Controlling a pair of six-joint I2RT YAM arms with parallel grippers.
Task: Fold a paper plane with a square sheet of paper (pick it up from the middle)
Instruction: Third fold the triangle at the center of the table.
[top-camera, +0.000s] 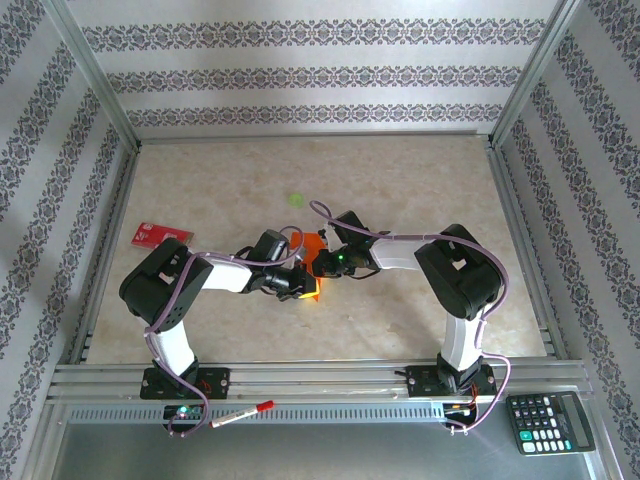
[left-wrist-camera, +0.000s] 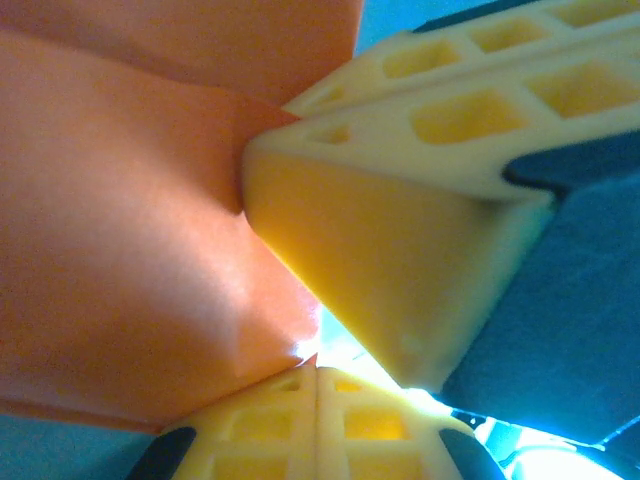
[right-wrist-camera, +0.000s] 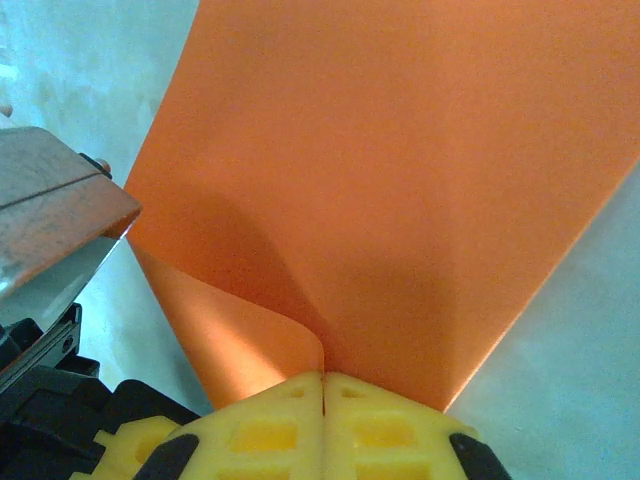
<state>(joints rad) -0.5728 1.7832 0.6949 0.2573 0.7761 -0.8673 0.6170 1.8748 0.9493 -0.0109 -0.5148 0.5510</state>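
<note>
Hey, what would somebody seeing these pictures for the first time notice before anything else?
The bright orange sheet of paper at the middle of the table, where the left tool and the right tool both pinch it, coming in from opposite sides. After that, the small red card on the table's left side and the black calculator at the near right corner.
</note>
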